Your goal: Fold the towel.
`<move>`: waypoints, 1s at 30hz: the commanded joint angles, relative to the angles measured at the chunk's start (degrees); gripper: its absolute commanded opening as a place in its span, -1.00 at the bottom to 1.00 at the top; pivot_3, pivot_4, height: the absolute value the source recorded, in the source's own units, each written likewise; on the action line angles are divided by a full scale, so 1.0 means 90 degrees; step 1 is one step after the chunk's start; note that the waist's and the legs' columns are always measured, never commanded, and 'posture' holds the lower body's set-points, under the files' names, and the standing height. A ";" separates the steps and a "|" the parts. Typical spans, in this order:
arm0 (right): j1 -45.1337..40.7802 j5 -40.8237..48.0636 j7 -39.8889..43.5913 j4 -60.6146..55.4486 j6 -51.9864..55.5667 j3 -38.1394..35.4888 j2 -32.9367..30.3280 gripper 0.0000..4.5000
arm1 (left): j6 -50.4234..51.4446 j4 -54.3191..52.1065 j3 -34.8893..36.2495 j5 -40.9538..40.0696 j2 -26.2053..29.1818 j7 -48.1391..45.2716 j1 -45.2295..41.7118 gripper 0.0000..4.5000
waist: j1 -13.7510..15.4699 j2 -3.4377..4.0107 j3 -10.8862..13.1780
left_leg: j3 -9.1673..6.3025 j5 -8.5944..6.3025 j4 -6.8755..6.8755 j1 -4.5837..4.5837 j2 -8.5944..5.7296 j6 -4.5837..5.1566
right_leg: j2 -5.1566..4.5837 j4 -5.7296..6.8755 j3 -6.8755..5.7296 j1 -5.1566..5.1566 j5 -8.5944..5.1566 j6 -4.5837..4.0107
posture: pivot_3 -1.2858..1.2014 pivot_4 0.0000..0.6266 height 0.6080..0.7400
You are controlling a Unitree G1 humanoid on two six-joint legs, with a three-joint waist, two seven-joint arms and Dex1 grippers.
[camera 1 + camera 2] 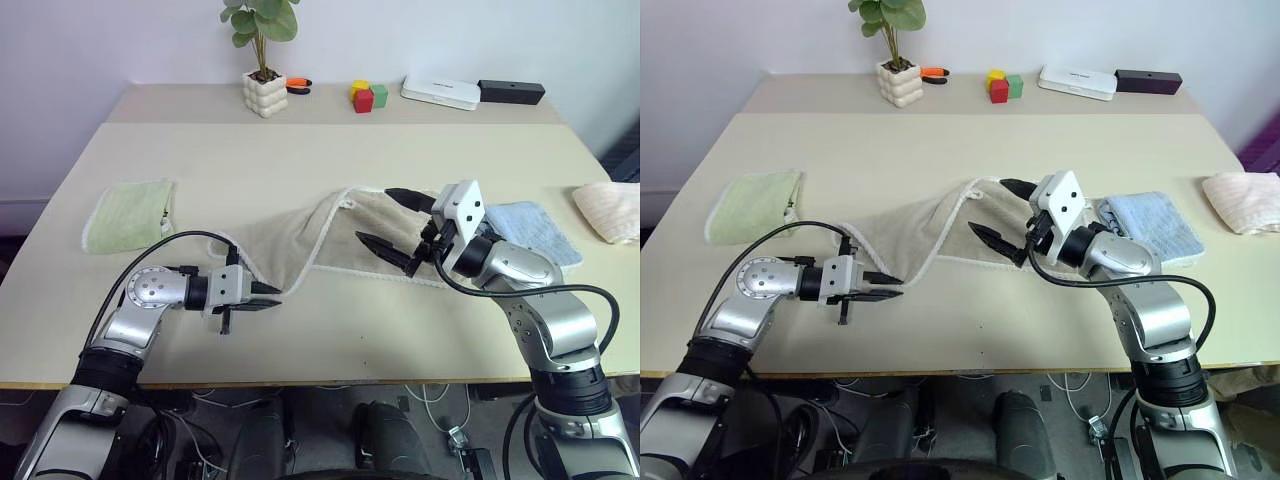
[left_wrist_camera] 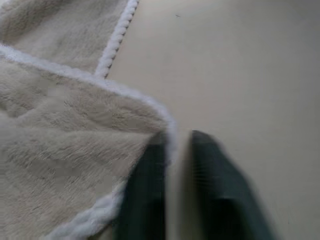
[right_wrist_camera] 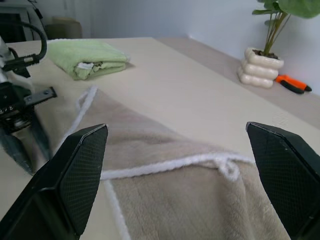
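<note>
Looking from the head: the towel (image 1: 340, 240) lies spread and rumpled across the middle of the table (image 1: 300, 150), part-doubled, with its white edging running down to a corner at the near left.
Left gripper, head view: the left gripper (image 1: 268, 297) sits low by that near-left corner, its two black fingers drawn together at the hem.
Right gripper, head view: the right gripper (image 1: 392, 226) hangs above the towel's right half, fingers wide apart, holding nothing.
Bystanders on the table: a folded green towel (image 1: 128, 212) lies at the left, a folded blue towel (image 1: 530, 230) just right of the beige one, a pale pink cloth (image 1: 610, 208) at the far right edge, and a potted plant (image 1: 262, 60) at the back.
Left wrist view: the fingers (image 2: 145, 195) stand close together with the white-edged corner between them; the picture is smeared here, so the clamp on the cloth is likely but not certain.
Right wrist view: both fingers (image 3: 75, 185) stand far apart over the towel's edging and its small white loop (image 3: 227, 167).
Progress: early, by my reading. One corner seems taken; the other side is not yet gripped, and no neat fold shows.
Left to do: grip the second corner, carry the edge over, flatten.
</note>
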 commanded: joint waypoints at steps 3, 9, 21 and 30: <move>-0.0092 -0.0008 -0.0134 -0.0161 -0.0189 -0.0050 0.0133 1.00 | 0.0116 0.0451 0.0049 0.0037 0.0050 0.0018 -0.0168 -0.98 | -0.0002 0.0001 0.0000 | 0.0002 0.0000 0.0000 0.0000 0.0000 0.0000 | 0.0000 0.0000 0.0001 -0.0001 0.0001 0.0002 | 0.03 -0.52 0.92; -0.0219 -0.0488 -0.0408 0.0341 -0.0452 -0.0028 0.0203 1.00 | 0.1187 -0.0084 0.0889 -0.1345 0.0358 -0.0454 -0.0129 -0.98 | -0.0034 -0.0001 0.0002 | 0.0002 0.0000 0.0000 -0.0007 0.0002 0.0000 | 0.0001 0.0005 0.0000 -0.0010 0.0002 0.0004 | 0.03 -0.52 0.92; -0.1955 -0.1536 -0.1907 0.3401 -0.0133 -0.0252 0.0403 1.00 | 0.2966 -0.1223 0.2551 -0.2903 0.0816 -0.0136 0.0250 -0.98 | -0.0164 0.0001 0.0008 | 0.0010 0.0002 -0.0008 -0.0012 0.0001 -0.0002 | 0.0001 0.0009 0.0004 -0.0018 0.0001 0.0008 | 0.03 -0.52 0.92; -0.3858 -0.1728 -0.2468 0.6687 -0.0383 -0.0503 0.0690 1.00 | 0.2878 -0.1930 0.2742 -0.2986 0.0628 -0.0006 0.1144 -0.98 | -0.0177 0.0009 0.0013 | 0.0016 0.0004 -0.0018 -0.0012 0.0001 -0.0007 | 0.0003 0.0012 0.0009 -0.0026 0.0001 0.0008 | 0.03 -0.52 0.92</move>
